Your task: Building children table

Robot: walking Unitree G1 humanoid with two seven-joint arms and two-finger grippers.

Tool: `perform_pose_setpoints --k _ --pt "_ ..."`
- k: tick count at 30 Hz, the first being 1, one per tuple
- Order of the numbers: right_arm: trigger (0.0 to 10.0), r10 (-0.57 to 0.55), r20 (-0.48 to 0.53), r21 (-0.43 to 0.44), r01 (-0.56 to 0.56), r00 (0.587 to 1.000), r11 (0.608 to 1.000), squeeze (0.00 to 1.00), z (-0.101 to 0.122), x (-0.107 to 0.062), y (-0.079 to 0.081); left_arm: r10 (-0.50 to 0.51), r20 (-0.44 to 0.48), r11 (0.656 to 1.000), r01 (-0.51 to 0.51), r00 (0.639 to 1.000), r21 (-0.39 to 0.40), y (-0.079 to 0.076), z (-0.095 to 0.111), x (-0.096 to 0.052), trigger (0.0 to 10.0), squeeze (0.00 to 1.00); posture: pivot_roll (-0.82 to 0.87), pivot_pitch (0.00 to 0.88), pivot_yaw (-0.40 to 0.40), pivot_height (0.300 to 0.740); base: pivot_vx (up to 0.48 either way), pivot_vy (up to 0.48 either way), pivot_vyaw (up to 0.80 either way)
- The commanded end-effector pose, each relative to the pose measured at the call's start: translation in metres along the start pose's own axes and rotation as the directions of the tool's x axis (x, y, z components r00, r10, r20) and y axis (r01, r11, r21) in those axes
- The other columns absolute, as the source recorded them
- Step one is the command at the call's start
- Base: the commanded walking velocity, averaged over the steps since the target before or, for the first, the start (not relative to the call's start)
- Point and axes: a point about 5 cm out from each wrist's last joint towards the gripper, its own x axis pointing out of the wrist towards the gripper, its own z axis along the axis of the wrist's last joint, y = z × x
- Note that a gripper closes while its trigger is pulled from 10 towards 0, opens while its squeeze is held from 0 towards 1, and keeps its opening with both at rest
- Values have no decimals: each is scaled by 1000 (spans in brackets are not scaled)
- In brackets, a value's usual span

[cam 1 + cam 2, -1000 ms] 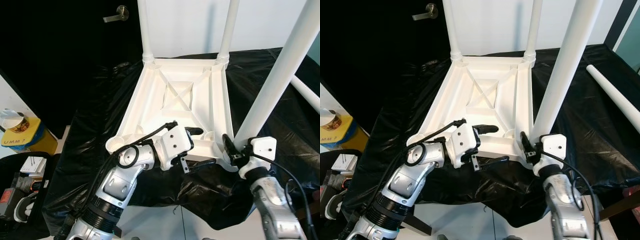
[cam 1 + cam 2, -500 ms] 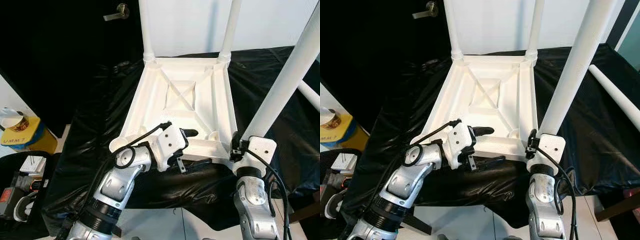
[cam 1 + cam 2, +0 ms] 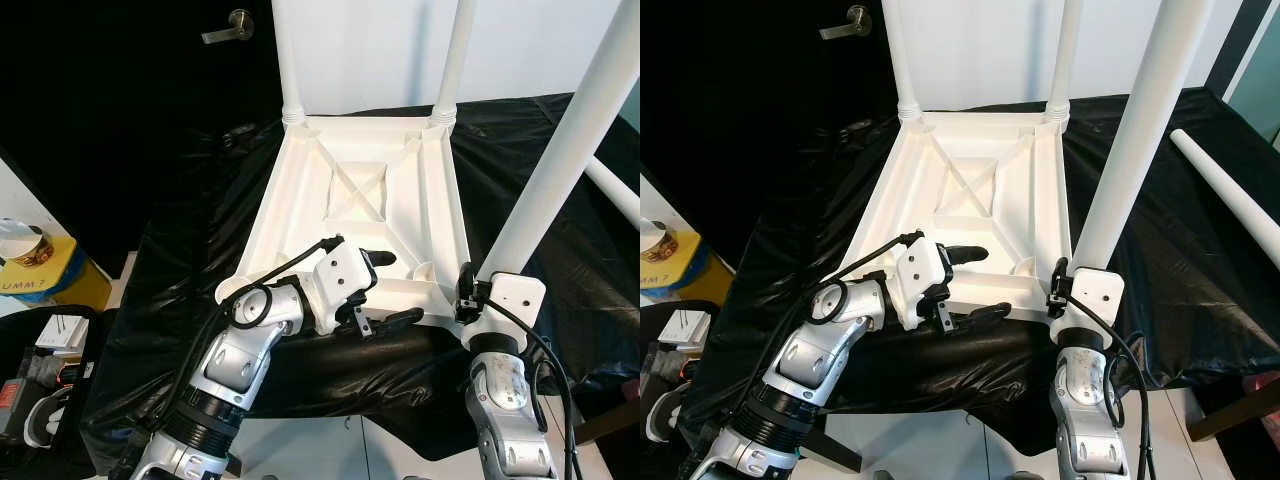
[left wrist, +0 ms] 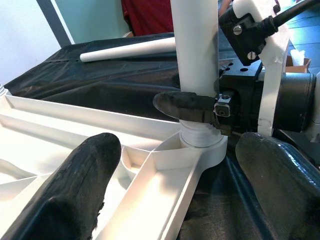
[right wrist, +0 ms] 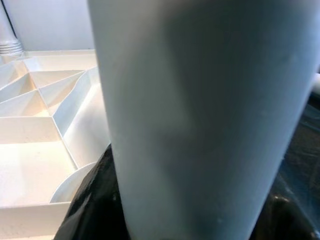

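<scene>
The right gripper (image 4: 200,107) is clamped around the base of the near-right table leg (image 3: 560,170), at 4 o'clock on the upturned white tabletop (image 3: 360,190). The left gripper (image 3: 385,288), fingers apart, straddles the tabletop's near rim at 6 o'clock. Black sheeting (image 3: 190,250) lies underneath.

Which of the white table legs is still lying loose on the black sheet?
The leg lying flat on the black sheet at the robot's right. The other three stand upright in corner sockets of the upturned table top.

Smooth white plastic table frame (image 3: 360,190) on glossy, crinkled black sheeting (image 3: 200,250)
</scene>
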Motion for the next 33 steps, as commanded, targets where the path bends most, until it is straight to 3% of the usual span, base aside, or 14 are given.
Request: perform_pose_setpoints --k 1,2,8,16,17,21,24,27,31,32,33 --pt "10000 14 -81 -10 -15 997 1000 0 -16 -4 1 91 -14 996 -91 996 7 6 -2 -2 10000 0 -190 32 66 740 0 0 0" --pt "10000 28 -71 -6 -29 997 1000 1000 -14 -3 0 93 -12 996 -93 996 10 6 -2 -2 10000 0 -190 25 64 740 0 0 0" --pt "10000 101 -32 7 -101 994 995 1000 -9 -3 0 100 -3 995 -100 995 14 9 -1 0 10000 0 -196 22 64 740 0 0 0" --pt "10000 237 17 4 -238 971 971 1000 -1 -3 -14 92 -3 996 -92 996 14 7 -2 0 10000 0 -203 22 66 740 0 0 0" --pt "10000 298 23 -3 -298 954 955 0 1 -3 -17 89 -5 996 -89 996 19 7 -2 0 10000 0 -204 21 66 740 0 0 0" --pt "10000 360 27 -3 -361 932 933 0 2 -2 -20 87 -6 996 -87 996 20 7 -2 0 10000 0 -204 20 69 740 0 0 0" --pt "10000 536 11 -62 -534 844 843 0 4 5 -26 79 -6 997 -78 997 22 9 -2 0 10000 0 -204 13 75 740 0 0 0" --pt "10000 584 -13 -87 -583 812 808 0 3 10 -28 76 -3 997 -76 997 26 9 -1 0 10000 0 -200 11 72 740 0 0 0" --pt "10000 602 -23 -114 -601 798 791 0 2 15 -31 77 0 997 -77 997 27 10 0 1 10000 0 -198 5 68 740 0 0 0" --pt "4549 610 -30 -124 -608 792 784 0 1 16 -31 77 1 997 -77 997 28 10 0 1 10000 0 -197 3 67 740 0 0 0" --pt "0 618 -40 -130 -617 785 776 0 -2 17 -33 81 2 996 -81 997 29 10 0 2 10000 0 -197 0 62 740 0 0 0"
